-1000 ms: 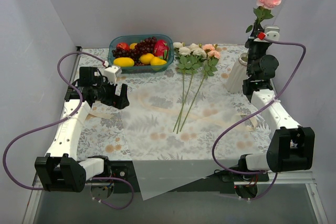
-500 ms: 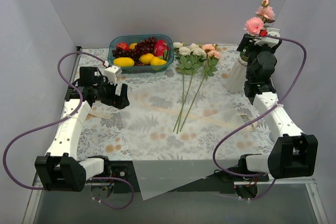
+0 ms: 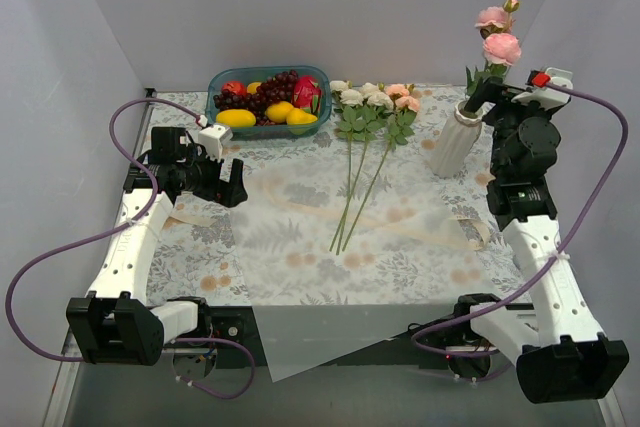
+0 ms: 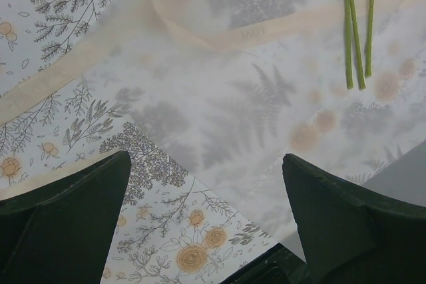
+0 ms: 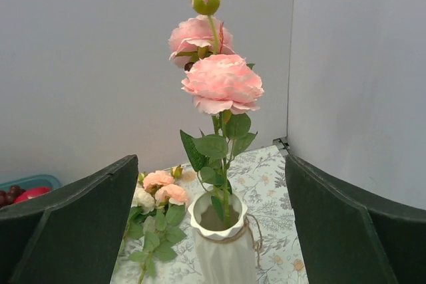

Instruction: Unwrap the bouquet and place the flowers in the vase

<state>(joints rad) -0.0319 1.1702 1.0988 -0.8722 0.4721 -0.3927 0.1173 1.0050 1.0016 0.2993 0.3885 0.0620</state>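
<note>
Since a rose (image 5: pixel 223 84) stands in the vase (image 3: pixel 455 142) at two o'clock, right gripper (image 5: pixel 210 164) has fingers apart beside it; left gripper (image 4: pixel 205 161) likewise, idle.

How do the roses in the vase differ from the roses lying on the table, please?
Pose: the vase roses stand upright with their stem in the vase; the table roses lie flat on the tablecloth, stems pointing toward the arms.
Colour: the vase roses are pink, topped by a closed bud; the table roses are cream and peach.
Both have green stems and leaves.
</note>
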